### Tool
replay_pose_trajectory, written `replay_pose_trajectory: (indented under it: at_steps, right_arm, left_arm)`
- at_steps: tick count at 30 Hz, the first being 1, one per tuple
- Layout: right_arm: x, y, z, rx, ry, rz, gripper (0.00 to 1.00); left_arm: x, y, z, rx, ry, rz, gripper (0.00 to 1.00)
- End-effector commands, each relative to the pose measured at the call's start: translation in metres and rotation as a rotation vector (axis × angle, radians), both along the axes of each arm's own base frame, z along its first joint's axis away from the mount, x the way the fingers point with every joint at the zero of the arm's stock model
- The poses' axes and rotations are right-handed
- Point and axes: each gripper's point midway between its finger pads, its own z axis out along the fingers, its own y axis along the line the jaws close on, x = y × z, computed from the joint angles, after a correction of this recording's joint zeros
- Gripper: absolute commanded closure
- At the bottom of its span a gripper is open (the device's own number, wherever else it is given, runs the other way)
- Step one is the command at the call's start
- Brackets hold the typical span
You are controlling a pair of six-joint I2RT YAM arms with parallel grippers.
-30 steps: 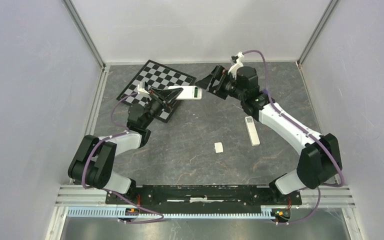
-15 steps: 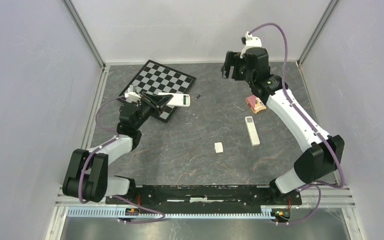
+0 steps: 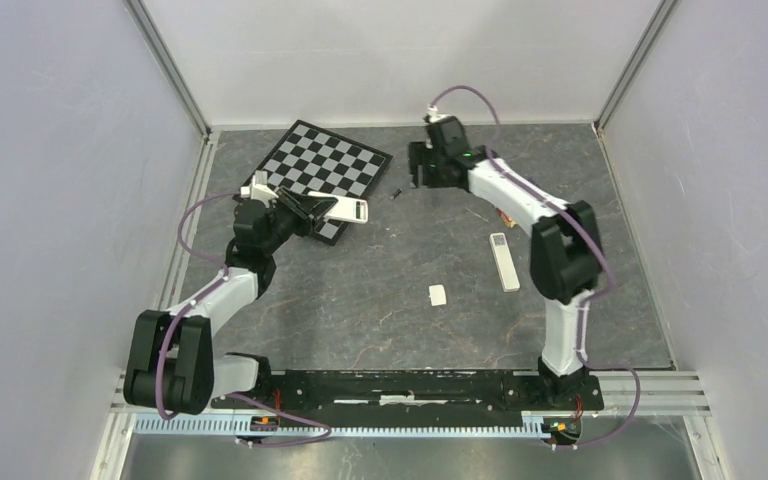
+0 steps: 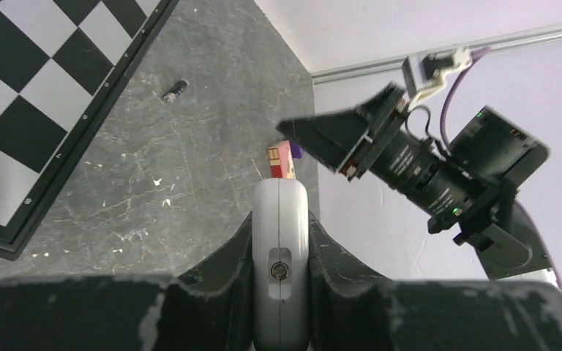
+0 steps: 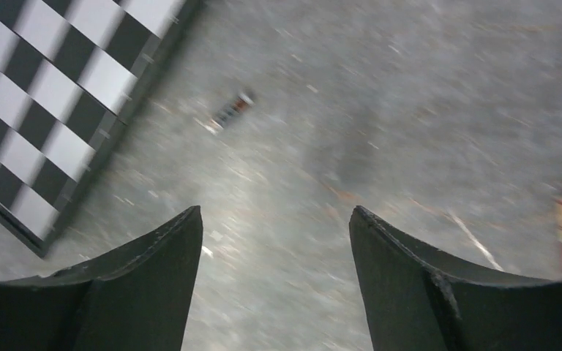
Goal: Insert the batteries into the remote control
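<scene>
My left gripper is shut on the white remote control, which it holds over the near corner of the chessboard. In the left wrist view the remote's end stands clamped between both fingers. One of the batteries, small and dark, lies on the grey floor just right of the board; it also shows in both wrist views. My right gripper hangs open and empty just right of that battery, not touching it.
A black-and-white chessboard lies at the back left. A red and yellow box sits right of centre, mostly behind the right arm from above. A slim white bar and a small white piece lie nearer the front.
The right arm has swung left and down from the back right, ending beside the battery. The left gripper has drifted slightly left with the remote in it.
</scene>
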Motion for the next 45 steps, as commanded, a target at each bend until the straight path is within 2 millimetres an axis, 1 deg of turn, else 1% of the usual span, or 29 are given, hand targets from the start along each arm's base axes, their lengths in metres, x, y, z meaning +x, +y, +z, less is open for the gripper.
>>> replay_pose_trajectory:
  at_steps: [1, 2, 3, 6, 10, 17, 20, 26, 31, 33, 34, 37, 39, 41, 43, 45]
  right_arm:
    - [0.017, 0.055, 0.008, 0.056, -0.008, -0.158, 0.24]
    - [0.019, 0.061, 0.003, 0.062, -0.006, -0.177, 0.25]
    - [0.022, 0.062, -0.006, 0.057, -0.002, -0.218, 0.26]
    - [0.029, 0.058, -0.021, 0.042, -0.016, -0.305, 0.28]
    - [0.039, 0.066, -0.036, 0.078, -0.063, -0.292, 0.31]
    - [0.053, 0.075, -0.068, 0.049, -0.051, -0.312, 0.34]
    - [0.057, 0.077, -0.077, 0.031, -0.075, -0.312, 0.35]
    - [0.062, 0.079, -0.079, 0.005, -0.132, -0.300, 0.32]
    - [0.057, 0.076, -0.094, -0.038, -0.102, -0.296, 0.31]
    - [0.056, 0.077, -0.096, -0.033, -0.101, -0.289, 0.30]
    - [0.055, 0.080, -0.096, -0.015, -0.099, -0.278, 0.29]
    - [0.057, 0.091, -0.086, 0.085, -0.113, -0.266, 0.28]
    - [0.060, 0.100, -0.079, 0.192, -0.113, -0.253, 0.32]
    - [0.064, 0.105, -0.075, 0.288, -0.102, -0.261, 0.39]
    - [0.068, 0.111, -0.077, 0.341, -0.086, -0.257, 0.46]
    - [0.072, 0.115, -0.085, 0.370, -0.061, -0.257, 0.51]
  left_arm:
    - [0.000, 0.008, 0.019, 0.065, -0.097, -0.003, 0.98]
    - [-0.001, 0.010, 0.019, 0.073, -0.100, -0.004, 0.98]
    - [-0.002, 0.011, 0.019, 0.081, -0.103, -0.006, 0.98]
    - [-0.005, 0.014, 0.016, 0.107, -0.101, -0.016, 0.98]
    - [-0.008, 0.018, 0.014, 0.124, -0.099, -0.020, 0.98]
    - [-0.009, 0.025, 0.012, 0.116, -0.091, -0.020, 0.98]
    - [-0.009, 0.025, 0.014, 0.105, -0.089, -0.021, 0.98]
    - [-0.012, 0.026, 0.020, 0.096, -0.098, -0.014, 0.98]
    - [-0.012, 0.029, 0.022, 0.105, -0.105, -0.009, 0.98]
    - [-0.011, 0.030, 0.022, 0.106, -0.105, -0.004, 0.98]
    - [-0.011, 0.030, 0.022, 0.107, -0.103, -0.004, 0.98]
    - [-0.010, 0.032, 0.021, 0.110, -0.094, 0.004, 0.98]
    - [-0.011, 0.033, 0.020, 0.113, -0.092, 0.008, 0.98]
    - [-0.011, 0.033, 0.020, 0.117, -0.089, 0.010, 0.98]
    - [-0.011, 0.034, 0.020, 0.118, -0.089, 0.013, 0.98]
    - [-0.011, 0.035, 0.021, 0.119, -0.088, 0.016, 0.98]
